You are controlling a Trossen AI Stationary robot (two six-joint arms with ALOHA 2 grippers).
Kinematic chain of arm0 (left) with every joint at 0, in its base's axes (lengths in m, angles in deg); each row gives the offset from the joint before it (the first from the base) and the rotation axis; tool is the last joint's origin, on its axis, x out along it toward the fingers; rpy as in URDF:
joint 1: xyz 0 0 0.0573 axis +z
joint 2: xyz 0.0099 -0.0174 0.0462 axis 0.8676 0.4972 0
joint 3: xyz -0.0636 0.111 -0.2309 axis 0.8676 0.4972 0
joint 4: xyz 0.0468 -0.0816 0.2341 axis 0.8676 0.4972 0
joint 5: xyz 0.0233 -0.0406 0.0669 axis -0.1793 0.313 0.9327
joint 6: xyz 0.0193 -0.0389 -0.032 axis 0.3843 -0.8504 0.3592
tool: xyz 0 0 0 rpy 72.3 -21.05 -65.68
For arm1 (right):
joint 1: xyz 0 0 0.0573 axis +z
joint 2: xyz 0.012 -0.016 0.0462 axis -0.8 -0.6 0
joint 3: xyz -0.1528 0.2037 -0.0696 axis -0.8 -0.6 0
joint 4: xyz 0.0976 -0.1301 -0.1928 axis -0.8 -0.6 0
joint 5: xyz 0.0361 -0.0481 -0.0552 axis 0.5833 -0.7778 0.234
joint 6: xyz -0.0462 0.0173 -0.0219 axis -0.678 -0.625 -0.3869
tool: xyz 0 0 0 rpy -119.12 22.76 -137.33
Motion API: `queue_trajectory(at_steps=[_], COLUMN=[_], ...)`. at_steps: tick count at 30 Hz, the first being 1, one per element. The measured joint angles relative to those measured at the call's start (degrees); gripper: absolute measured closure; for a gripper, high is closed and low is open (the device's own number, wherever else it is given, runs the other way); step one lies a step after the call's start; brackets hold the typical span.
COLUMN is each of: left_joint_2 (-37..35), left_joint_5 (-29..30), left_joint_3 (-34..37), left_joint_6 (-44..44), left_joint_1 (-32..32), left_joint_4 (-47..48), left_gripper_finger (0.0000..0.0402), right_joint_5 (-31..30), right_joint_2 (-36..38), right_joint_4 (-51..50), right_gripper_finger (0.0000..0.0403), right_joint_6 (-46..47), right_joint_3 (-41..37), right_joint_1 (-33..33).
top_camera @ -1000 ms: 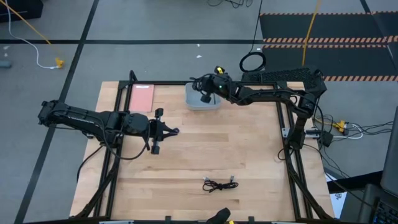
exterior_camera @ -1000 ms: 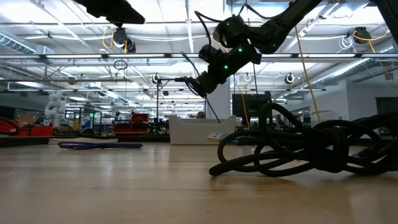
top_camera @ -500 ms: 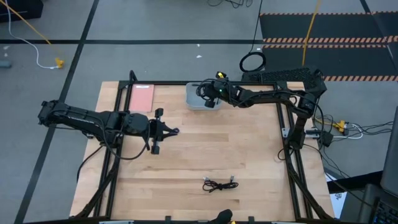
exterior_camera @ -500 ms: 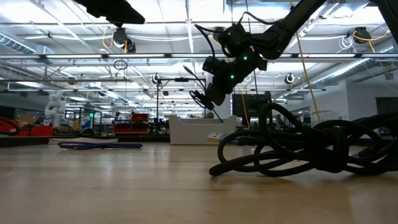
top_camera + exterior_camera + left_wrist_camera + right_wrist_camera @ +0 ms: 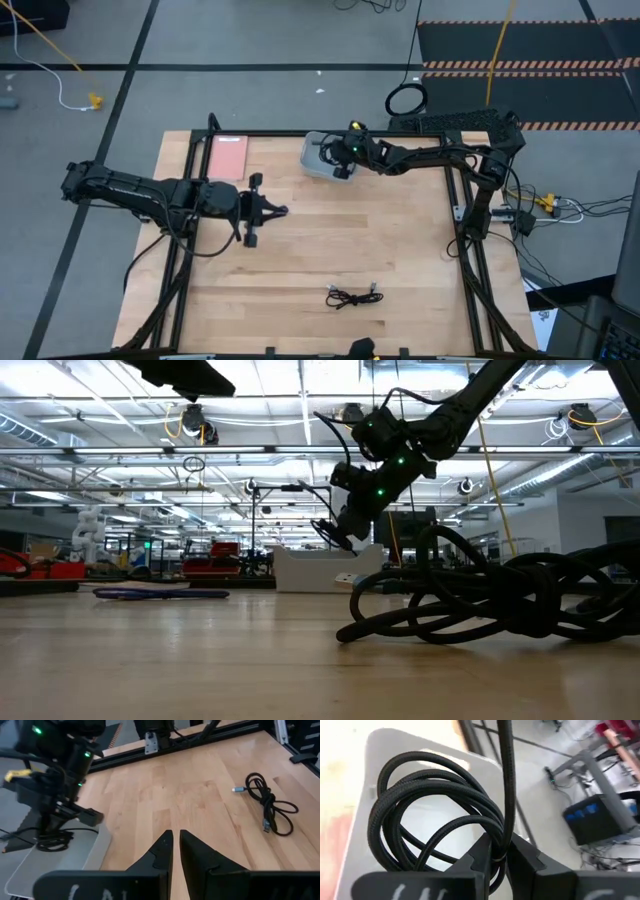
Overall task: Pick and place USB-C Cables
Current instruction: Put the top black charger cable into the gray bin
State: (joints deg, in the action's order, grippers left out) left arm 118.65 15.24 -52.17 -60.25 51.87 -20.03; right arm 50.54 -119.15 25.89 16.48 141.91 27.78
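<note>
A black USB-C cable point(image 5: 427, 810), loosely coiled, hangs from my right gripper point(image 5: 338, 163) over the white tray point(image 5: 312, 160) at the table's far edge. In the low view its loops point(image 5: 328, 532) dangle just above the tray's rim point(image 5: 300, 572). A second black cable point(image 5: 355, 297) lies bundled on the wood near the table's near edge, large in the low view point(image 5: 480, 595) and also in the left wrist view point(image 5: 267, 805). My left gripper point(image 5: 277, 210) waits shut over the table's left half. I see no blue-purple cable. My right gripper point(image 5: 501, 849) pinches the black cable between its two fingers point(image 5: 480, 856), with a straight strand point(image 5: 506, 815) and part of the coil's loops passing through the gap. It comes from above, slanting down. The coil hangs slack below the fingers over the tray point(image 5: 420, 747).
A flat pink pad point(image 5: 228, 157) lies at the far edge, left of the tray. A black ring-shaped coil point(image 5: 405, 99) and a yellow cord point(image 5: 50, 45) lie on the floor beyond the table. Bare wood spans the table's middle point(image 5: 360, 230).
My right gripper has come down toward the tray, shifting slightly toward the table's right, and has carried the hanging black cable lower until its loops are just above the tray's rim. It has stayed shut on the cable.
</note>
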Motion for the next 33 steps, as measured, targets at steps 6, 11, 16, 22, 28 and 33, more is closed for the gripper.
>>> queue_trajectory(at_steps=[6, 11, 16, 22, 28, 33], left_joint_2=[0.0, 0.0, 0.0, 0.0, 0.0, 0.0], left_joint_5=[1.7, 2.1, 2.1, 2.1, 2.0, 2.0], left_joint_3=[0.0, 0.0, 0.0, 0.0, 0.0, 0.0], left_joint_6=[0.0, -1.2, -2.7, -2.9, -3.3, -3.3], left_joint_1=[0.5, 2.0, 3.3, 3.4, 3.4, 3.4], left_joint_4=[-0.2, -0.2, -0.2, -0.2, -0.2, -0.2], left_gripper_finger=[0.0364, 0.0364, 0.0364, 0.0364, 0.0364, 0.0364], right_joint_5=[2.7, 2.7, 2.7, 2.5, 2.3, 1.5], right_joint_2=[0.0, 0.0, 0.0, 0.0, 0.0, 0.0], right_joint_4=[-2.8, -3.1, -3.1, -3.1, -3.0, -3.1], right_gripper_finger=[0.0359, 0.0338, 0.0316, 0.0300, 0.0284, 0.0259], right_joint_6=[1.1, 1.1, 1.1, 0.8, 0.6, 1.0], right_joint_3=[0.0, 0.0, 0.0, 0.0, 0.0, 0.0], right_joint_1=[-0.5, -0.6, -0.6, -0.6, -0.6, -0.6])
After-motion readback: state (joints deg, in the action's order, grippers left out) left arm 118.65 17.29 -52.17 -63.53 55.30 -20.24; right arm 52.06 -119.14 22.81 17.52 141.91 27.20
